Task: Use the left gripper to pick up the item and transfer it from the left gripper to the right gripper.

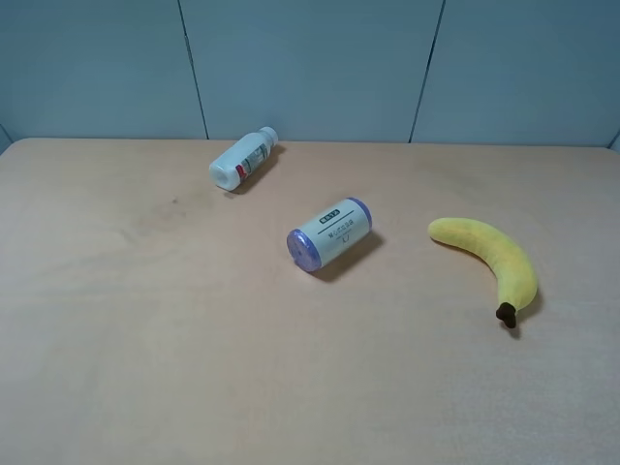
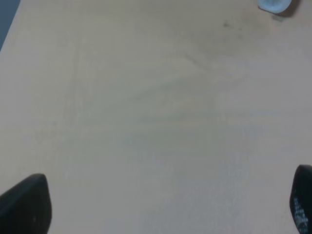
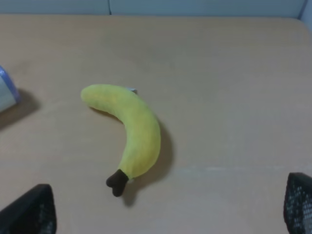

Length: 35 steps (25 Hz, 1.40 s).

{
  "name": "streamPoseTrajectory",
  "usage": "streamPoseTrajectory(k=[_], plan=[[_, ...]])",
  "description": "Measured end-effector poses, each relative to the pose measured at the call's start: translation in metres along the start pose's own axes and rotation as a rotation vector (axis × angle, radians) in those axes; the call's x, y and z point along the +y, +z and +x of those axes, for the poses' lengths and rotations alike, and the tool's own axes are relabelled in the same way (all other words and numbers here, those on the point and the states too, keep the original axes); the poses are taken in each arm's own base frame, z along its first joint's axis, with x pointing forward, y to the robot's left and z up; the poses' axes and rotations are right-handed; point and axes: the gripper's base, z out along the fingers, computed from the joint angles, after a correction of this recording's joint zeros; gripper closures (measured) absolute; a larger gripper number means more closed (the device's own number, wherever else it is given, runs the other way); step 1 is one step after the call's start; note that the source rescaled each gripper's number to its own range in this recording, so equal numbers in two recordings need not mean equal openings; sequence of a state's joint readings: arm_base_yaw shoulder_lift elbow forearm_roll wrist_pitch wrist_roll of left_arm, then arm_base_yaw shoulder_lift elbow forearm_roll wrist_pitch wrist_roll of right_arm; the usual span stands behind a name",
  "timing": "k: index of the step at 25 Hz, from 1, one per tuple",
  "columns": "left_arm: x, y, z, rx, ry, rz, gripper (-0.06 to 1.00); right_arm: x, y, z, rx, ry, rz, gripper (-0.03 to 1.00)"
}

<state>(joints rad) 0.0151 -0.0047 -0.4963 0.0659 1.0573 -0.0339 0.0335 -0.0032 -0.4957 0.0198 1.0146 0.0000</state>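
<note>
The yellow banana [image 1: 492, 260] with a dark brown stem tip lies on the table at the right, stem toward the front. It also shows in the right wrist view [image 3: 129, 130], ahead of my right gripper [image 3: 168, 207], whose black fingertips [image 3: 31, 212] stand wide apart with nothing between them. My left gripper [image 2: 163, 204] is open too, its fingertips [image 2: 27, 204] at the frame's lower corners above bare table. Neither arm shows in the exterior high view.
A white pill bottle [image 1: 243, 160] lies on its side at the back of the tan table [image 1: 145, 339]; its edge shows in the left wrist view [image 2: 274, 5]. A cream can with purple ends [image 1: 329, 233] lies mid-table, its end in the right wrist view [image 3: 7, 92].
</note>
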Motion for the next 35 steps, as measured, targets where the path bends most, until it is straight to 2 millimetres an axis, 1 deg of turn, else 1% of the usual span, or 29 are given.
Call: streamPoseTrajectory(k=[35], plan=[[0.0000,0.0000,0.0000,0.000,0.000,0.000,-0.03,0.0015,0.0000,0.0000,0.000,0.010,-0.017,-0.03]])
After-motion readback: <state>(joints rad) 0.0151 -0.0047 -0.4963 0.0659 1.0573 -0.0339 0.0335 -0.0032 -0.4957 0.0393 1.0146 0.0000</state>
